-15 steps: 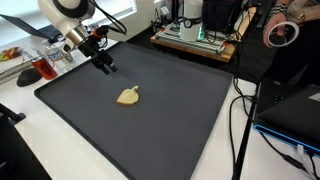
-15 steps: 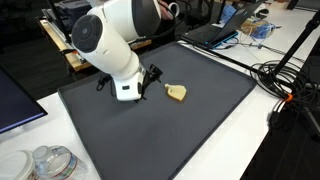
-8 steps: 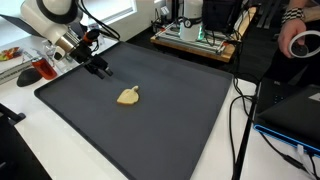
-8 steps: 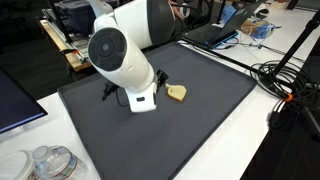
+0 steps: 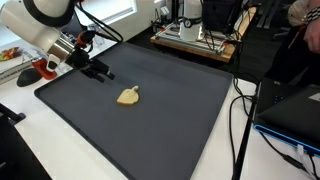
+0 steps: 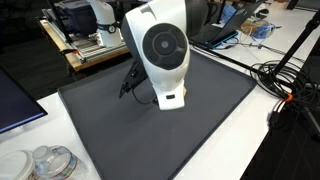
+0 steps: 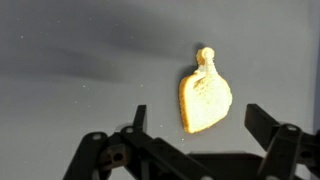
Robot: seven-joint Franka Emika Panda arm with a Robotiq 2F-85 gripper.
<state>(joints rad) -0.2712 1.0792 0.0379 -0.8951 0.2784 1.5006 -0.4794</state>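
Since a second ago the white arm (image 6: 165, 50) has moved a short way over the dark mat (image 5: 175, 115). In an exterior view its round, smooth joint housing with a dark circular cap now stands in front of the yellow piece, which showed beside it before. The gripper (image 5: 100, 72) has moved a little closer to the yellow piece. The yellow piece (image 5: 128, 97) lies where it lay, alone near the mat's middle. In the wrist view the yellow piece (image 7: 205, 98) looks flat and rounded like a small shield. It has a grainy, crumb-like tan face, a darker golden edge and a little knob at the top. The mat (image 7: 70, 50) is matte charcoal with a fine speckle, a rectangle lying on a white table (image 5: 215, 160). The gripper (image 7: 200, 120) is black and angular, and its two fingers (image 7: 262, 122) are spread as wide as they go. They grasp nothing: the piece lies on the mat beneath the gap, clear of both. Black cables (image 5: 240, 110) trail along the mat's side edge on the table.
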